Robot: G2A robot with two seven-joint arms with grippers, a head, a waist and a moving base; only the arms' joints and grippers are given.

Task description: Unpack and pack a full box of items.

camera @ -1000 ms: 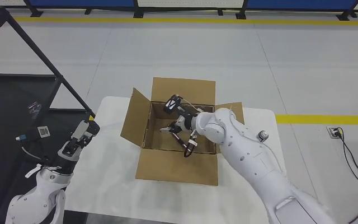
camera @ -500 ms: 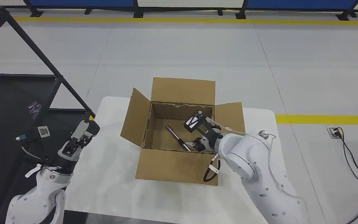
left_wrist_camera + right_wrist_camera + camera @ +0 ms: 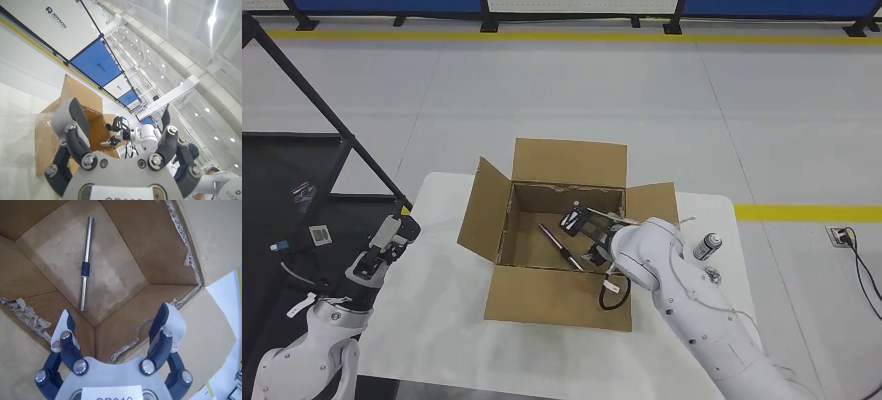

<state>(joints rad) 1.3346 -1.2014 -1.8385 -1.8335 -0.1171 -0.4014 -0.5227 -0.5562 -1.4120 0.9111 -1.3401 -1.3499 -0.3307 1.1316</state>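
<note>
The right hand [image 3: 116, 311] is hovering, spread, over the box [image 3: 554, 296]. The 1 steel rod [image 3: 86, 256] inside is likely handling stiff and slippery; its black band [image 3: 85, 269] is offering the surest hold.

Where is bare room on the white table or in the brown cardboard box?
Free: white table between brown cardboard box and left gripper; box floor beside the silver metal rod. Crowded: the box's right side, with right gripper and small grey can.

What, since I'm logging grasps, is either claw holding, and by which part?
Nothing: the left claw and right claw are both open and empty; the metal rod lies on the cardboard box floor.
</note>
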